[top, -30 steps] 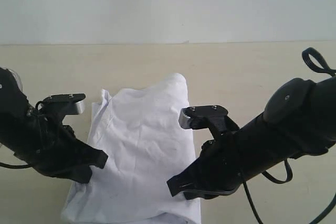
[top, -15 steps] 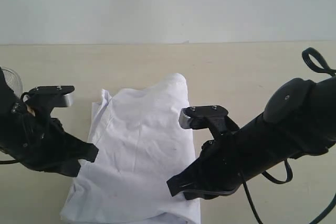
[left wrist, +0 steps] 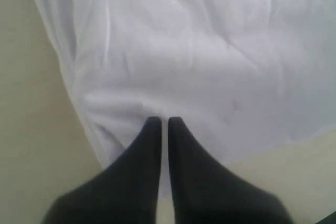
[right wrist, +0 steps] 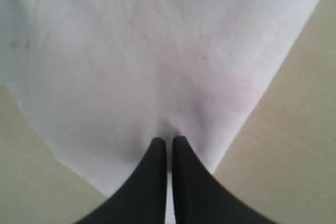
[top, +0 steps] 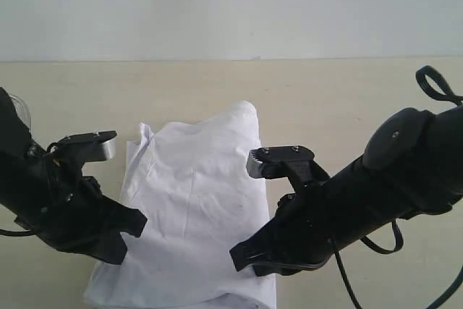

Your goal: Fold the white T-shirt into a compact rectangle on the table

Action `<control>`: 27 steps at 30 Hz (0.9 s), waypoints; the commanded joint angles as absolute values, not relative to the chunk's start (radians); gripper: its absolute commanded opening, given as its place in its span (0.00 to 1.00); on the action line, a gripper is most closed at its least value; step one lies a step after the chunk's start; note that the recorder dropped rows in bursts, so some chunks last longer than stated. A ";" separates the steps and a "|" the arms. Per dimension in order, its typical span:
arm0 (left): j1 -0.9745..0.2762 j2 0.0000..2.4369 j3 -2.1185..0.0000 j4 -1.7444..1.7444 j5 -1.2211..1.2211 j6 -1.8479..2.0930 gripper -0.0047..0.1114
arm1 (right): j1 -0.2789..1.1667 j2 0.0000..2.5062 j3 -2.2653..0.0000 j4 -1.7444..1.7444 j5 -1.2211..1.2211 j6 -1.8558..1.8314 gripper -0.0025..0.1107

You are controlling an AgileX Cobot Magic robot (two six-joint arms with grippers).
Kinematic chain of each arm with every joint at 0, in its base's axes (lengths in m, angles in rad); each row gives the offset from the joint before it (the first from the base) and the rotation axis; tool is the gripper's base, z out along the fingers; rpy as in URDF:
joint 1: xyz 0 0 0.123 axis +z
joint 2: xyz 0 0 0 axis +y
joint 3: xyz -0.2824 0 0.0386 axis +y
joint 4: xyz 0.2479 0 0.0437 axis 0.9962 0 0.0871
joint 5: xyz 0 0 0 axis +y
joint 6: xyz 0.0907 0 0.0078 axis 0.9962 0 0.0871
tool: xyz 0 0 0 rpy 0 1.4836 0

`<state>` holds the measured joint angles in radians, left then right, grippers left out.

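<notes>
The white T-shirt (top: pixel 195 200) lies plain side up on the table (top: pixel 325 99), folded into a long strip that runs from the near edge toward the back. No red print or neck tag shows. My left gripper (top: pixel 134 222) is at the strip's near left edge. In the left wrist view its fingers (left wrist: pixel 152 135) are shut on nothing, over the T-shirt (left wrist: pixel 210 51). My right gripper (top: pixel 239 260) is at the near right edge. Its fingers (right wrist: pixel 157 153) are pinched on puckered cloth of the T-shirt (right wrist: pixel 131 51).
Bare beige tabletop surrounds the shirt on both sides (left wrist: pixel 31 145) (right wrist: pixel 294 129) and behind it. A pale wall stands at the back. A rounded pale object (top: pixel 20 112) peeks from behind the left arm. A black cable loop (top: pixel 434 81) sticks up from the right arm.
My left arm swung out to the left half a second ago and has come back in to the shirt's left edge. The right arm and the shirt have stayed put.
</notes>
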<state>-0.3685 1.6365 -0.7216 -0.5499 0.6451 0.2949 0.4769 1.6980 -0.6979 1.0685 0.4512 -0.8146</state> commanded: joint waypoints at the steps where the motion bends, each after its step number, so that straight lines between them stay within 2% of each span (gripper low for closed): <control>1: -0.372 1.690 -0.720 -0.548 0.651 0.307 0.08 | 0.477 1.697 -0.701 1.064 0.454 -0.820 0.02; 13: -0.372 1.705 -0.720 -0.301 0.682 0.120 0.08 | 0.477 1.697 -0.701 1.064 0.449 -0.818 0.02; 18: -0.372 1.699 -0.720 -0.307 0.687 0.120 0.08 | 0.477 1.697 -0.701 1.063 0.449 -0.820 0.02; 27: -0.372 1.528 -0.722 -0.343 0.672 0.135 0.08 | 0.477 1.697 -0.701 1.062 0.440 -0.820 0.02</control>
